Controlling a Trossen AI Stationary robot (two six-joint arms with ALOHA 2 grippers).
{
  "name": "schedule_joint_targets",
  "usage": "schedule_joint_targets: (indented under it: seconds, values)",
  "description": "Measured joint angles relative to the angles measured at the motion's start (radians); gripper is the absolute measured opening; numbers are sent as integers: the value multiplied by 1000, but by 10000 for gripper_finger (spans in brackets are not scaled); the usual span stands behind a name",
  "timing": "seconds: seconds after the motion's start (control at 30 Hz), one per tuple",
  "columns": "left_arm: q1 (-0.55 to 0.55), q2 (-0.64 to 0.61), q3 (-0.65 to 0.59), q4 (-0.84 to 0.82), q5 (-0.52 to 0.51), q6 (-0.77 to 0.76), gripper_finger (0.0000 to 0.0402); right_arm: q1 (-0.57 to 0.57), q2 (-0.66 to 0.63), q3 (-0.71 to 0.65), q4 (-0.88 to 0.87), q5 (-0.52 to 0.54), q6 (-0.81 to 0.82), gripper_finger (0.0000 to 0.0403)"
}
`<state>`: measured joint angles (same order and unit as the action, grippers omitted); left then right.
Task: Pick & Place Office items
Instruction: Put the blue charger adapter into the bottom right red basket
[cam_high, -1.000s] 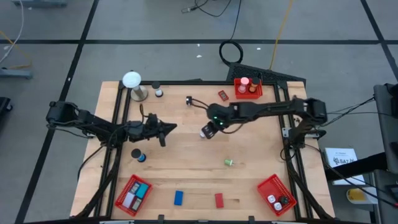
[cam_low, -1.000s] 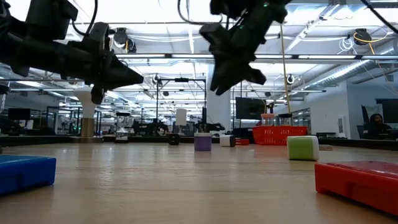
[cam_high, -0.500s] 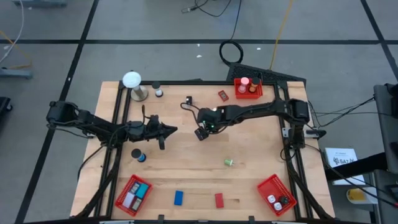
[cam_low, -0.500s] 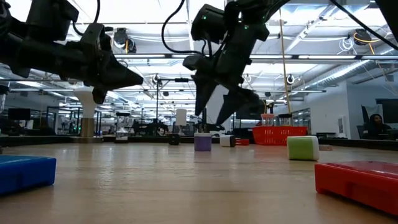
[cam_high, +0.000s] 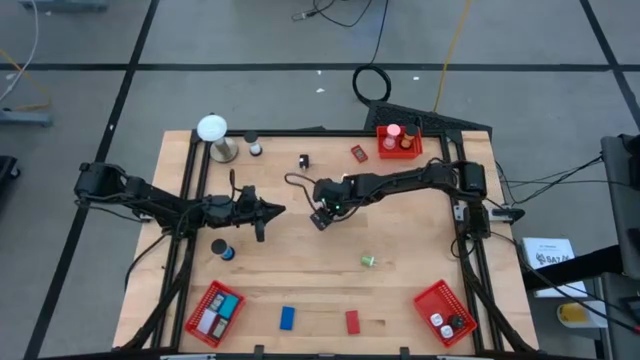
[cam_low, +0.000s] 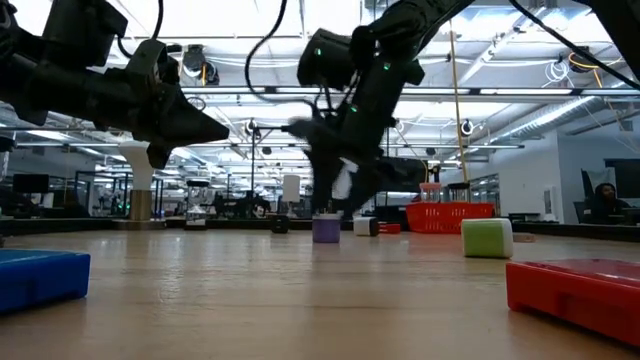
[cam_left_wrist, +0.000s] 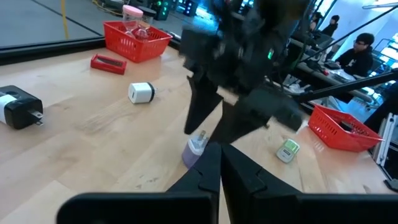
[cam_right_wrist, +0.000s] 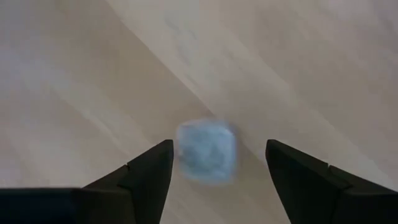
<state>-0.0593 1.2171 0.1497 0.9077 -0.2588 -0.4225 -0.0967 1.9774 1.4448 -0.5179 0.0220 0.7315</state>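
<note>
A small lavender block (cam_right_wrist: 206, 151) lies flat on the wooden table (cam_high: 300, 280), near its middle. It also shows in the low view (cam_low: 326, 228) and the left wrist view (cam_left_wrist: 196, 149). My right gripper (cam_right_wrist: 217, 163) hangs over it, pointing down and open, with one finger on each side of the block and a gap showing at both. From above, the right gripper (cam_high: 322, 214) covers the block. My left gripper (cam_high: 278, 208) is shut on nothing and hovers level above the table, left of the block, pointing at it.
Red mesh baskets stand at the near left (cam_high: 214, 312), near right (cam_high: 444, 312) and far side (cam_high: 398, 142). Loose pieces: a green one (cam_high: 368, 262), a blue block (cam_high: 287, 318), a red block (cam_high: 352, 321), a dark roll (cam_high: 222, 249). A white ball on a stand (cam_high: 212, 130) is at the far left.
My right gripper has moved toward the table's left edge and come down over the lavender block, and its fingers have opened on the way. My left gripper has kept still.
</note>
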Motion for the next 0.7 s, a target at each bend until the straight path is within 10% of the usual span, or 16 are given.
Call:
schedule_joint_targets:
  seconds: [0.7]
  values:
    - [0,0,0,2,-4,-5,3,0,1,0,-2,0,-38,231]
